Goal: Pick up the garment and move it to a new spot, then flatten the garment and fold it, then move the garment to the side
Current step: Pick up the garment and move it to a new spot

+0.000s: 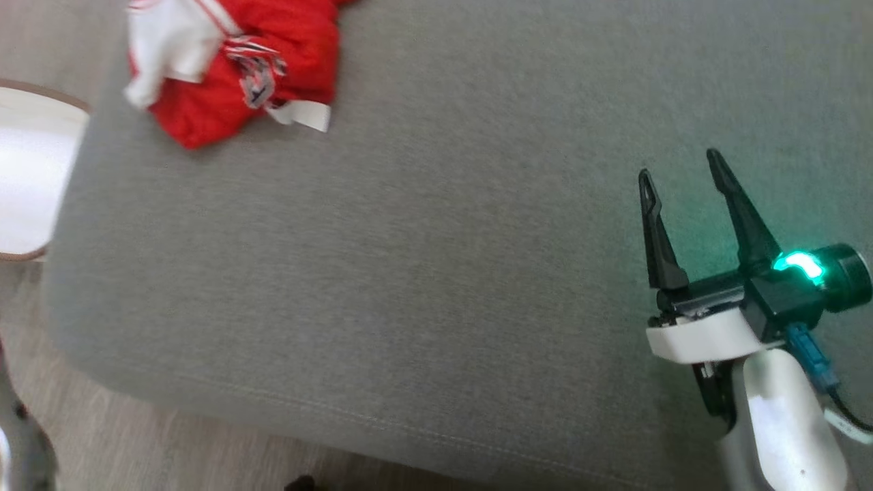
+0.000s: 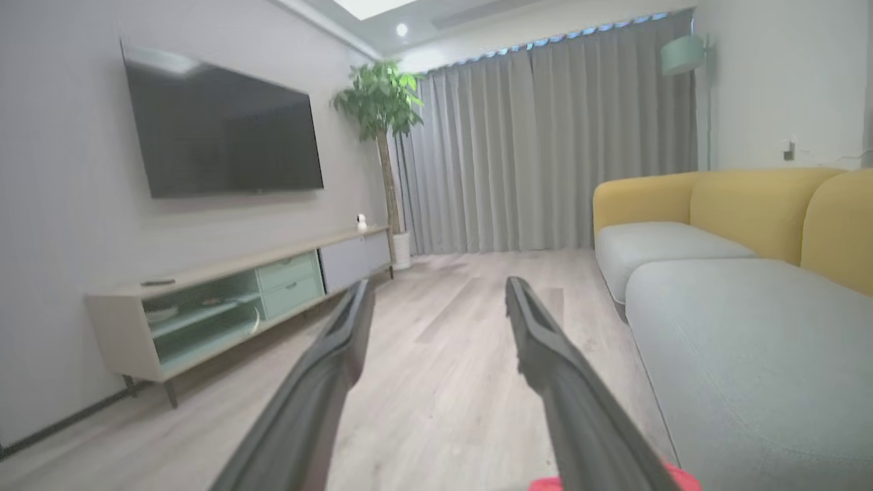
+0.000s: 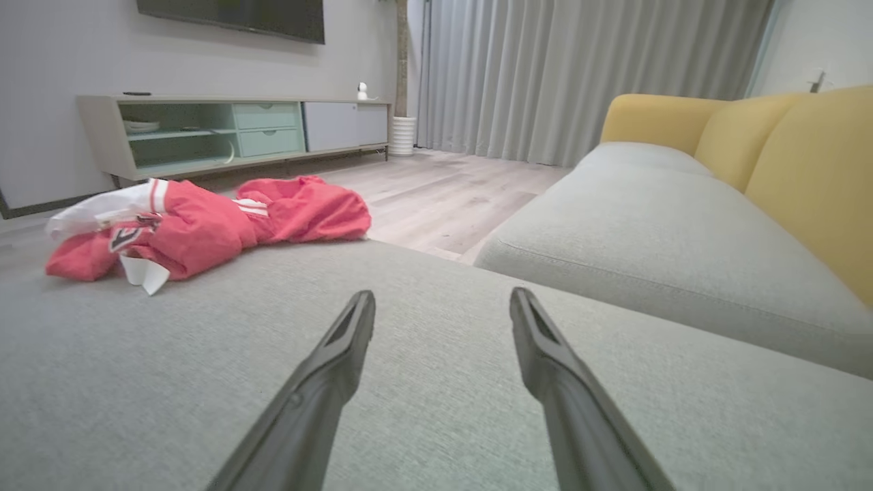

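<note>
Garment (image 1: pixel 232 68): red/white, crumpled, at the far-left corner of the grey cushion (image 1: pixel 423 286), reaching its left edge. Open cushion surface runs from there to the right and to the near edge. Right gripper (image 1: pixel 678 164) is over the cushion's right side, well apart from the garment, fingers spread, holding nothing. Left gripper (image 2: pixel 438 281) is spread too, pointing out over the wood floor (image 2: pixel 443 354), with red cloth just beneath it. White brown-rimmed object (image 1: pixel 27 177) sits just off the cushion's left edge.
</note>
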Tool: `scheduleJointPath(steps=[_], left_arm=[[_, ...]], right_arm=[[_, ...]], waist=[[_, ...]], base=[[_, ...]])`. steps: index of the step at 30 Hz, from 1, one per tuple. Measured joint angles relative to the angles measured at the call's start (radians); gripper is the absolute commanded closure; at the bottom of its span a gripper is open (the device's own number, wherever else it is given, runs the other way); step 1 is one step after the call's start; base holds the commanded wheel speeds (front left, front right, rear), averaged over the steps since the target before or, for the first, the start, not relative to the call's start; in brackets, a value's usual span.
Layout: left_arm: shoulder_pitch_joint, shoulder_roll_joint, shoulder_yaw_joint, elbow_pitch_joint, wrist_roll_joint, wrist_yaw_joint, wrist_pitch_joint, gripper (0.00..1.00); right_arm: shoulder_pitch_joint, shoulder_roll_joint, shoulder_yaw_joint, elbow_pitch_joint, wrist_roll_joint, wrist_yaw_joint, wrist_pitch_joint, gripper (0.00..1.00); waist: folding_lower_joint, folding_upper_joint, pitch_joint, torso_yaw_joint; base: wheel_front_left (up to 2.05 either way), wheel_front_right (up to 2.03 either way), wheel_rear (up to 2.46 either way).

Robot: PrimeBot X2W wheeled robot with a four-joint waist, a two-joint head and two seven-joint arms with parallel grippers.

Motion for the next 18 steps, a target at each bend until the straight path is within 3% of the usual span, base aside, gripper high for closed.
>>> scheduleJointPath(steps=[7,18], left_arm=[[-0.103,0.034,0.002,0.247,-0.015,-0.007,0.089,0.00],[-0.152,0.018,-0.023,0.517,-0.076,-0.046,0.132,0.00]], right_arm=[[-0.031,-0.001,0.010,-0.046,-0.028,0.000,0.000,0.00],[-0.040,-0.001,-0.032,-0.141,-0.069,0.000,-0.002,0.00]], waist=[[0.0000,0.0000,0.098,-0.070],[-0.0002,0.0000,0.244,-0.153]], base=[[0.00,0.00,0.00],[0.00,0.00,0.00]])
